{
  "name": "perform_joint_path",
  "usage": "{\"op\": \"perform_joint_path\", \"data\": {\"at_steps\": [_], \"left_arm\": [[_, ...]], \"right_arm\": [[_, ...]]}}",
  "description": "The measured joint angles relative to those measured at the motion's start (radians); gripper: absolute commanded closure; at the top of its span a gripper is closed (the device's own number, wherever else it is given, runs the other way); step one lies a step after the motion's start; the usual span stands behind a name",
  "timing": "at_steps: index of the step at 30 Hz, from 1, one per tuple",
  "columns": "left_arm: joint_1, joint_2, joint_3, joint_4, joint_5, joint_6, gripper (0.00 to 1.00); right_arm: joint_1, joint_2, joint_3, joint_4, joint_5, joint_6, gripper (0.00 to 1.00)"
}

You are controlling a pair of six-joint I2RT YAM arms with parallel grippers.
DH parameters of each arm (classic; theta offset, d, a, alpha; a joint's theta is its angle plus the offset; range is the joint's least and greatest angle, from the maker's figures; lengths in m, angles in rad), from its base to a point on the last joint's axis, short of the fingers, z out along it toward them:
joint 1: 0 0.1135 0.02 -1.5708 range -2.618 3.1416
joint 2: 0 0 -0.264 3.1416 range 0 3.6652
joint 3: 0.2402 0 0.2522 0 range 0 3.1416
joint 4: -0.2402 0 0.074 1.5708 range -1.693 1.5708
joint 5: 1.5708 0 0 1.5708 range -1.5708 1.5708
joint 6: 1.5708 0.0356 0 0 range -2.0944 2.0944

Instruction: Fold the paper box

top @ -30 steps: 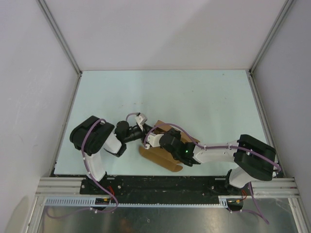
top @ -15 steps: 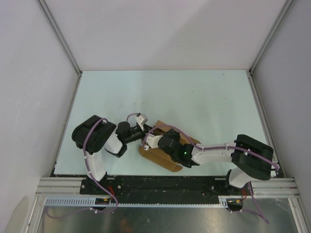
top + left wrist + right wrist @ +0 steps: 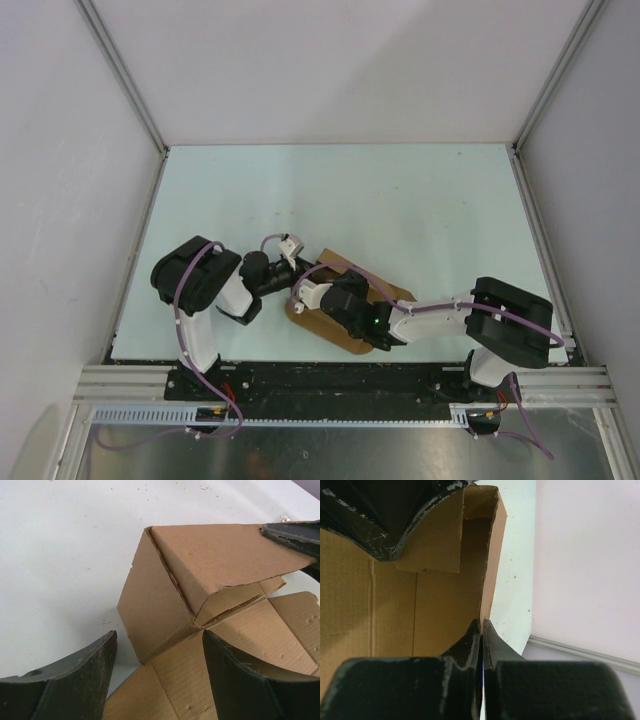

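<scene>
The paper box (image 3: pixel 325 322) is brown cardboard, partly folded, lying near the table's front edge between both arms. In the left wrist view two walls (image 3: pixel 160 605) stand up with a folded panel (image 3: pixel 220 555) leaning over them, and flat flaps (image 3: pixel 250 645) spread below. My left gripper (image 3: pixel 159 636) is open, its fingers straddling a flat flap just in front of the raised corner, gripping nothing. My right gripper (image 3: pixel 482 626) is shut on the edge of an upright cardboard wall (image 3: pixel 492 555); one of its fingers (image 3: pixel 295 532) shows at the folded panel's top right. From above, both grippers (image 3: pixel 300 280) meet at the box's left end.
The pale table (image 3: pixel 400 200) is ringed by white walls with metal corner posts (image 3: pixel 120 70). The front rail (image 3: pixel 330 380) and both arm bases lie just in front of the box. The right arm's forearm (image 3: pixel 440 312) stretches low across the front right.
My left gripper's jaws have spread wider. The right arm's elbow and forearm have shifted a little leftward, still pinching the cardboard. The box has stayed where it was.
</scene>
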Motion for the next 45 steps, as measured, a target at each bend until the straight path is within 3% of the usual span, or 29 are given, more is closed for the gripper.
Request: {"op": "perform_joint_path", "data": {"at_steps": [32,38,45], "left_arm": [[-0.001,0.003,-0.001,0.005,0.015,-0.029,0.20],[-0.002,0.003,-0.002,0.006,0.014,-0.032,0.37],[-0.005,0.003,-0.002,0.006,-0.001,-0.040,0.49]], "right_arm": [[0.114,0.117,-0.004,0.066,0.206,-0.053,0.93],[0.122,0.127,-0.003,0.072,0.220,-0.058,0.89],[0.123,0.108,-0.005,0.050,0.198,-0.035,0.85]]}}
